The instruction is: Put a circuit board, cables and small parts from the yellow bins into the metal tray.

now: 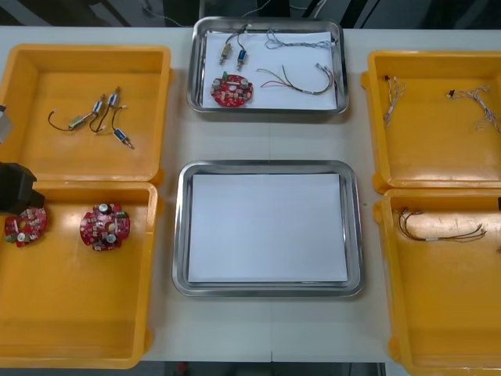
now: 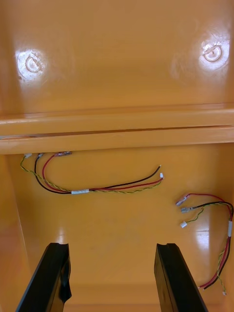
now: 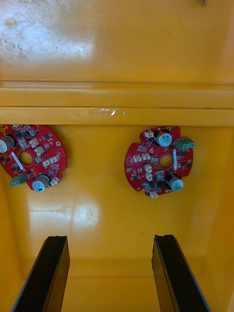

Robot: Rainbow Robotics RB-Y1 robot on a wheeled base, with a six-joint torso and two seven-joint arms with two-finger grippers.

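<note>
Counted three circuit boards (image 1: 104, 227) (image 1: 25, 225) (image 1: 232, 90), all round and red. Found two lying flat, parts side up, side by side but apart, in the near left bin (image 1: 78, 313); found the third in the far tray (image 1: 192, 70). Round, so no long axis to log. Noted a green plug (image 3: 185, 143) at the rim of each of the two in the bin. Could not read the print on their parts: too small.

Found left claw (image 3: 109, 239) spread wide above the floor of that bin, just short of the two boards, touching neither. Found right claw (image 2: 112, 246) spread wide too, over the near right bin (image 1: 446, 313), near two red, yellow and black cables (image 2: 92, 183) (image 2: 214, 229). Logged the long axis of one in the front view: side to side across the bin.

Counted four yellow bins, two at each side of the surface (image 1: 266, 145). Counted four small metal parts (image 1: 78, 120) (image 1: 112, 99) (image 1: 121, 135) with dark tails in the far left bin (image 1: 78, 70), and two twisted cables (image 1: 391, 94) (image 1: 477, 106) in the far right bin (image 1: 438, 149).

Counted two trays between the bins, both white inside: near tray (image 1: 182, 235) and the far one. Found in the far one, besides the board, two more small metal parts (image 1: 227, 51) (image 1: 241, 53), one twisted cable (image 1: 293, 39) and one red and yellow cable (image 1: 301, 78).
</note>
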